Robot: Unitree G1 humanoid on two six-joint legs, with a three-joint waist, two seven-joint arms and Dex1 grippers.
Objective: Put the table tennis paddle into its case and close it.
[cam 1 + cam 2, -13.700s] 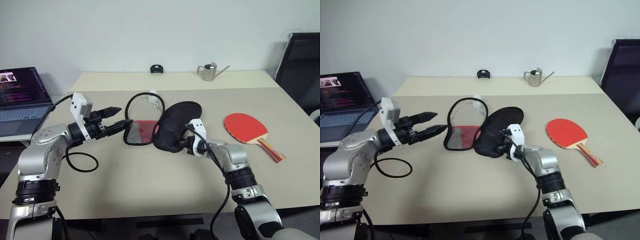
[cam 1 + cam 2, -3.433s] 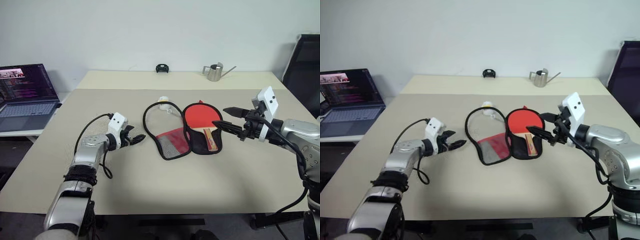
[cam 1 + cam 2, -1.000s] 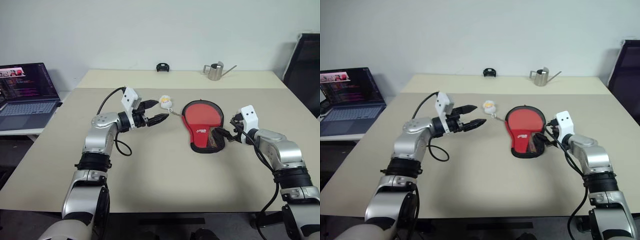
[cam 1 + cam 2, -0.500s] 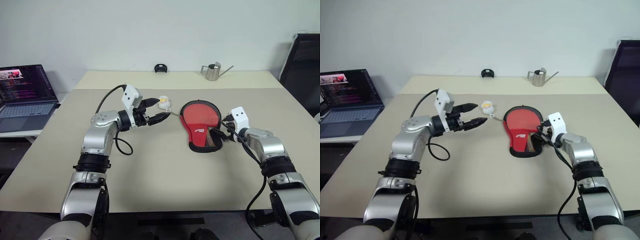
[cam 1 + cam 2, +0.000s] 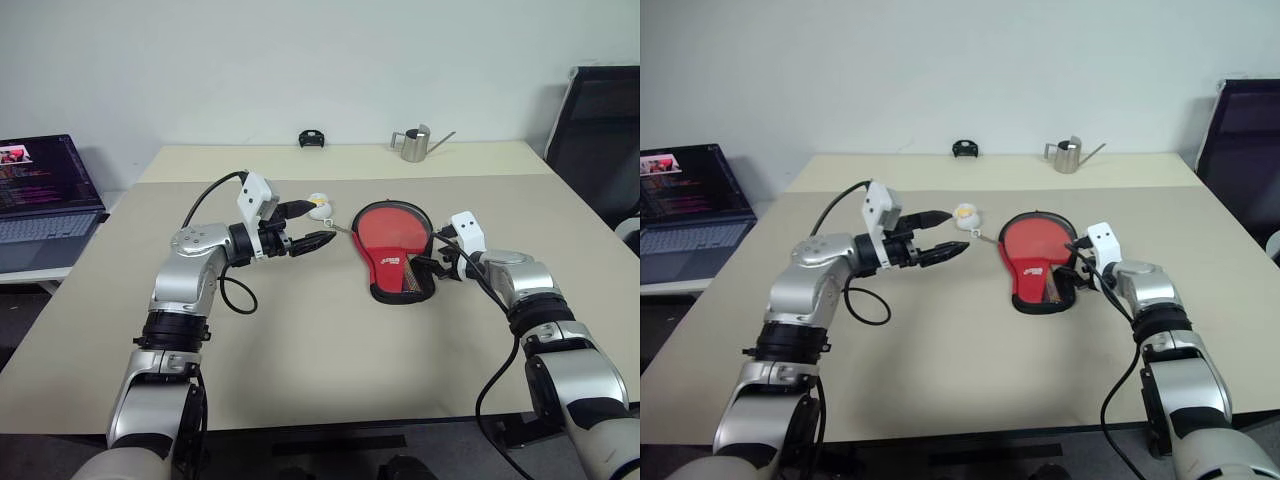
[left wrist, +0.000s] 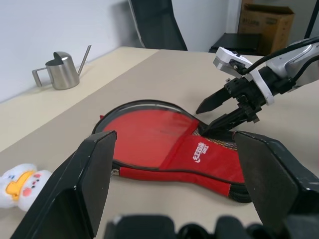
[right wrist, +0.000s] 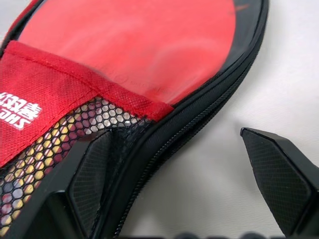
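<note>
Right gripper [image 5: 432, 265] sits at the near right edge of the case [image 5: 393, 247], its two black fingers spread apart; in the right wrist view one finger [image 7: 92, 184] lies on the mesh end beside the zipper edge and the other [image 7: 279, 174] is over bare table, so nothing is clamped between them. Red face up with its white logo showing, the case lies flat on the beige table [image 5: 300, 340] right of centre, narrow mesh end toward the near side. Wood and red stripes of the table tennis paddle's handle [image 5: 1053, 287] show dimly through that mesh, inside the case.

Left gripper [image 5: 305, 237] hovers left of the case and apart from it, pointing level toward it, fingers wide and holding nothing. Just beyond its tips sits a small white and yellow plush toy [image 5: 963, 214], joined to the case by a thin cord.

Farther back, a steel watering can [image 5: 411, 144] and a small black object [image 5: 311, 137] stand on the far table. An open laptop [image 5: 40, 190] sits at far left, and a black chair [image 5: 600, 130] at far right.
</note>
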